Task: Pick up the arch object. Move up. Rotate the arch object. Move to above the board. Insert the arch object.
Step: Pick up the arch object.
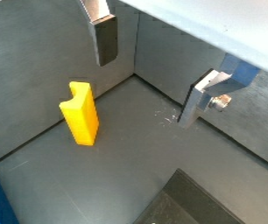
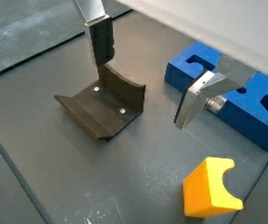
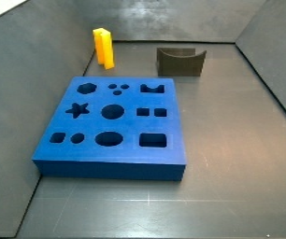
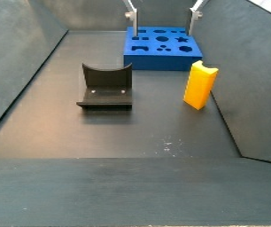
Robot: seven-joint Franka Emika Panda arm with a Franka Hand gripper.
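Yellow arch object (image 3: 103, 48), blue board (image 3: 112, 119), fixture (image 4: 104, 86): one each; gripper (image 2: 143, 79) jaws apart, empty.

The arch object (image 3: 103, 48) looks like smooth yellow-orange plastic with a soft sheen and plain faces. The board (image 3: 113, 117) is matt blue, foam-like or plastic, with cleanly cut holes. The fixture (image 4: 104, 87) is dark and dull, with small pale screws. The end effector (image 2: 144, 75), raised over the surface, has brushed silver metal fingers (image 1: 199, 94) with dark matt pads. The surface (image 4: 114, 142) is dark grey with faint scuffs.
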